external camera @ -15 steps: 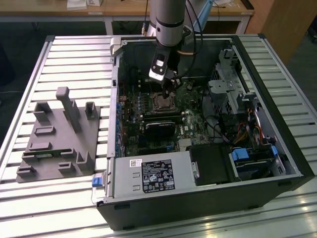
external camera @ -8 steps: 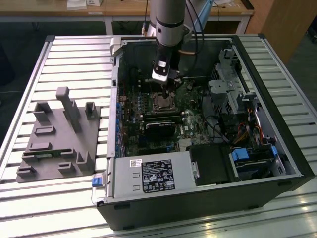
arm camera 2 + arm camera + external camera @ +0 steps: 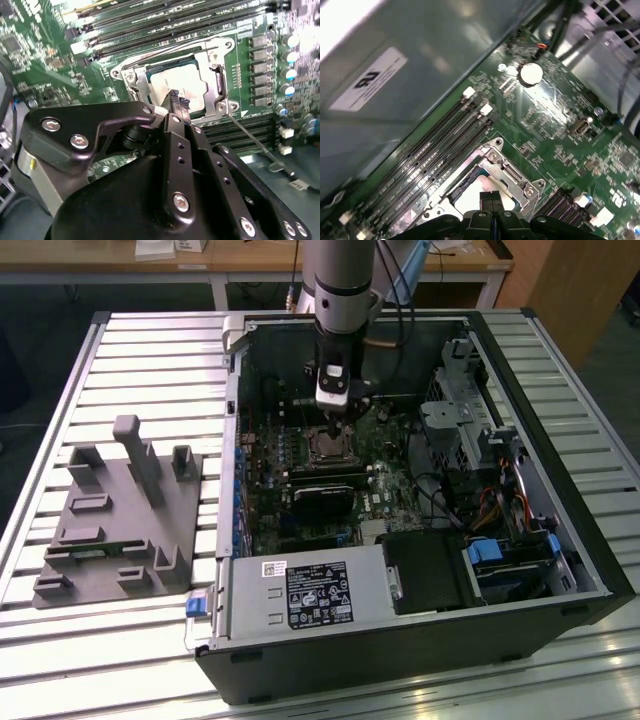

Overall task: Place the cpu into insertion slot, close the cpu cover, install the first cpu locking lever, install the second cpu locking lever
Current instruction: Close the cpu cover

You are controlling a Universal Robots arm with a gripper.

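tool (image 3: 177, 100) narrow, holds nothing, tips just over cpu (image 3: 175, 80) | cover (image 3: 212, 70) down | exterior view: arm (image 3: 345, 280) at 12 o'clock of cpu

1 cpu (image 3: 181, 82), 1 cpu cover (image 3: 211, 56), 1 gripper (image 3: 177, 102), 1 computer case (image 3: 560, 615), 1 fixture (image 3: 120, 530)

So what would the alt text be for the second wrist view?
The gripper, its black fingers closed, points at the silvery cpu, which lies framed by the metal cpu cover on a green circuit board. Long dark memory slots run beside it.
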